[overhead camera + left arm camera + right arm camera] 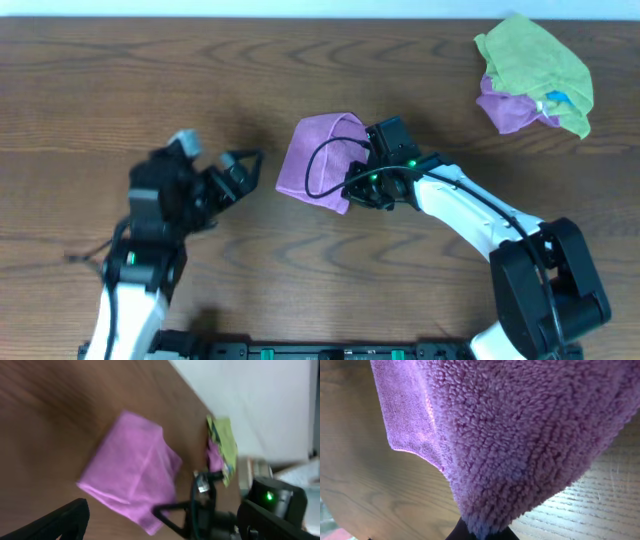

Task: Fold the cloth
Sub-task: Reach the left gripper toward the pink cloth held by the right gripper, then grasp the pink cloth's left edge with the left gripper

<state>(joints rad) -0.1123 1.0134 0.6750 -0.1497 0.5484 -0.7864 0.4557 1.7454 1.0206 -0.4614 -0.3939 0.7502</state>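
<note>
I am watching the left fingers [240, 172] standing spread wide and gripping nothing, hovering over the wooden bench [80, 90]. Just to their right, and not touching them, the purple cloth [315, 160] is lying partly doubled over on the bench. The right fingers [352, 192] are pinching its near right corner, closed tight on it. In the right wrist view the fleecy cloth [520, 435] is filling most of the frame and running down into the fingers [480, 535]. Well to the right of those fingers, a lime-green cloth [530, 60] is lying crumpled over a second purple cloth [505, 110] carrying a white-blue tag [555, 98].
</note>
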